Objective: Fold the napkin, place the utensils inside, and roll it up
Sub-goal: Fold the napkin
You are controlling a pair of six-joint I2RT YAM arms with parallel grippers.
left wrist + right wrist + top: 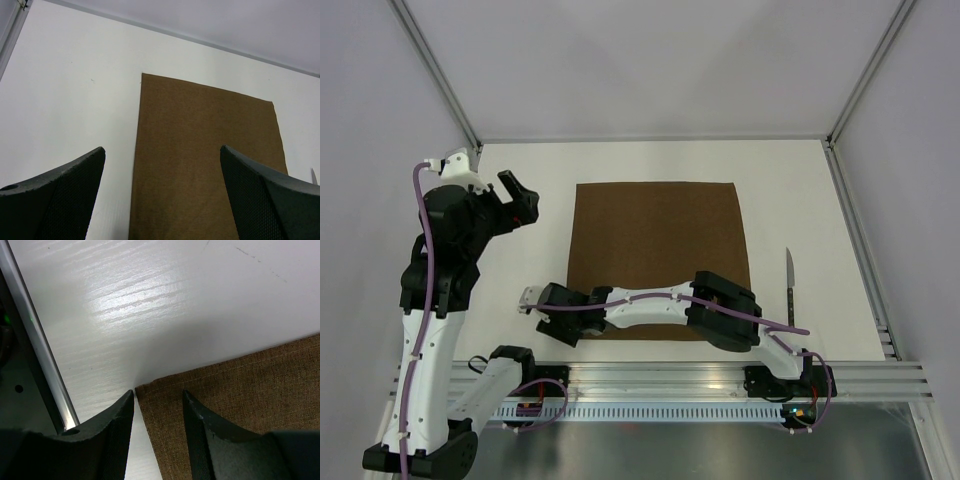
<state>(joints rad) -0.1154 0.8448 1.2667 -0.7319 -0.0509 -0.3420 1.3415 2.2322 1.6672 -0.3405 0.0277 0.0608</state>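
Up on the overhead view, the large, matte, dark brown square cloth napkin (658,240) lies flat on the white table (790,170). The right arm is stretched low along its near edge and hides the corner under its wrist.

The right wrist camera makes that corner clear. The right gripper (158,395) sits right at it with its jaws partly apart. One black finger (112,432) is over bare table just outside the cloth's edge, and the other finger (205,432) is over the fabric. The corner tip points into the gap between them. The gap is clear, so the gripper is not clamped on anything, though I can't tell whether the inner finger touches the weave. A silver metal rail (42,365) runs close beside the outer finger.

The overhead view shows the small table knife (789,288), slim silver blade and dark handle. It lies across the napkin from the right gripper, beside the cloth's opposite edge and well apart from both grippers.

The left gripper (162,150) hangs raised off the napkin's side, fingers spread wide and holding nothing, with the cloth ahead of and below it.
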